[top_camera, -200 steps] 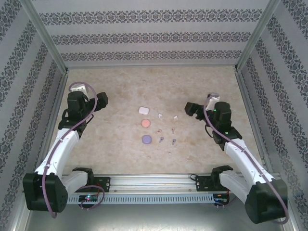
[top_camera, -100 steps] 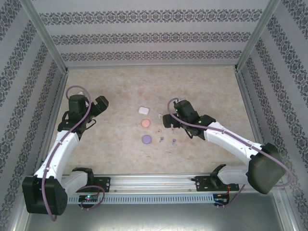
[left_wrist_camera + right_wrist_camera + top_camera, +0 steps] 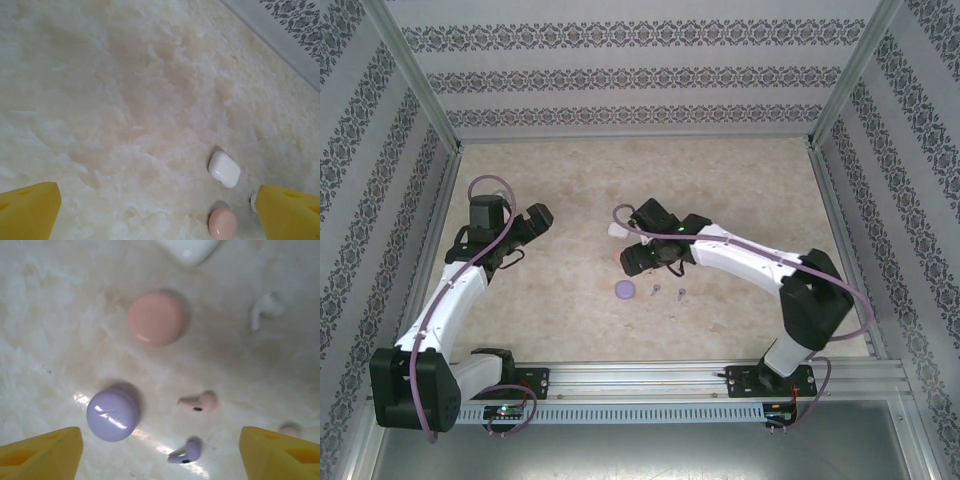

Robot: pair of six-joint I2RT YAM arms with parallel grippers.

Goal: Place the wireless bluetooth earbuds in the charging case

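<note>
Over on the left, we see the left fingers (image 3: 535, 218) held above the bare worktop (image 3: 750, 170), well apart from the cases. In the left wrist view the two yellow tips sit at the lower corners, spread wide with nothing between them.

Next to the right, near the middle of the worktop, lies the white case (image 3: 224, 169). The pink case (image 3: 154, 318) is just nearer to the arms, and the purple case (image 3: 112, 414) nearer again. All three look closed and lie apart from one another.

Above this row hang the right fingers (image 3: 645, 255), which cover most of the pink case in the top view. In the right wrist view they too are spread wide and hold nothing. The purple case lies beside the left one.

Further right lie the loose earbuds, none in a case. The pink earbud (image 3: 200, 401) rests on the worktop just to the right of the purple case. The purple earbud (image 3: 186, 452) lies a little nearer the camera, between the two yellow tips. The white earbud (image 3: 265, 309) sits to the right of the pink case, near the white case. A second pinkish bud (image 3: 290, 429) peeks out at the edge of the right-hand tip, and we cannot make out its shape.
</note>
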